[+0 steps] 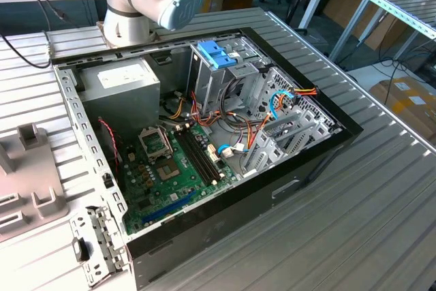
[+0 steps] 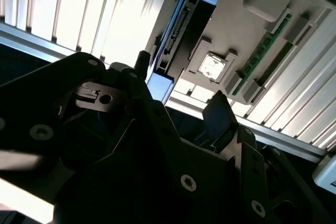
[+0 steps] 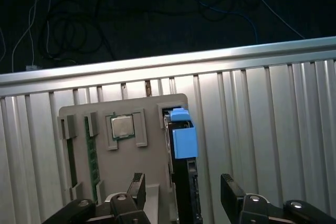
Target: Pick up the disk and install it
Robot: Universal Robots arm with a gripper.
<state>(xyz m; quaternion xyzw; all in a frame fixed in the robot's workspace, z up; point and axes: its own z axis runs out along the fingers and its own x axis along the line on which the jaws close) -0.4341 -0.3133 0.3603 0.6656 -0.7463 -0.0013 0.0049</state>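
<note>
While the gripper (image 3: 184,192) hovers partly open and empty over the disk (image 3: 184,142), pick-up is in hand; grasping needs centring.

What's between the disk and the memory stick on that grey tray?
A square chip, seated in the tray, lies between the green memory stick and the disk, which stands on edge. The first wrist view shows it.

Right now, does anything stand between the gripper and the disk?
Nothing visible does. In the first wrist view the open gripper straddles the disk, which stands on edge in the grey holder, with a gap on each side.
</note>
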